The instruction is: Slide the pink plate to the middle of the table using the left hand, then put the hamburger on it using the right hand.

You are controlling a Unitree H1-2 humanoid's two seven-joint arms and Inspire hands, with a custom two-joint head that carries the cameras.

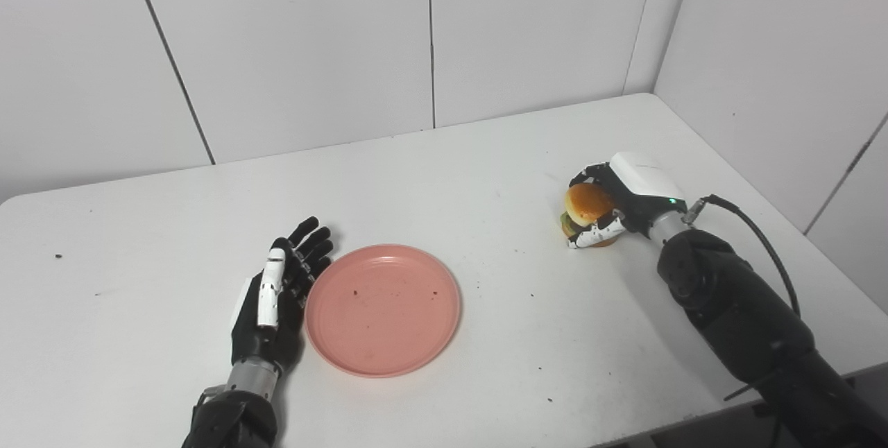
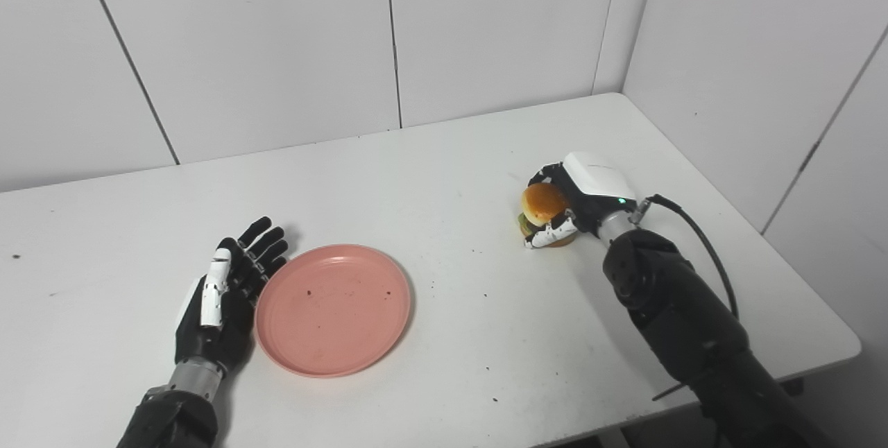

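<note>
Left eye view | right robot hand (image 1: 628, 202) wraps hamburger (image 1: 586, 209); pink plate (image 1: 383, 309) well apart

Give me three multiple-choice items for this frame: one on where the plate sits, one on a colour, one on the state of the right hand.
1. Where does the pink plate lie?
A. Right beside the left hand
B. Under the hamburger
C. Against the back wall

2. What colour is the top bun of the hamburger?
A. Green
B. Orange-brown
C. White

3. What is the right hand doing?
A. Lying flat and open on the table
B. Resting on the plate
C. Closed around the hamburger

Answers:
1. A: the plate's left rim lies next to the open left hand, with nothing on it but a few crumbs.
2. B: the rounded bun showing between the fingers is orange-brown.
3. C: its fingers wrap the hamburger on the right part of the table, apart from the plate.
</note>
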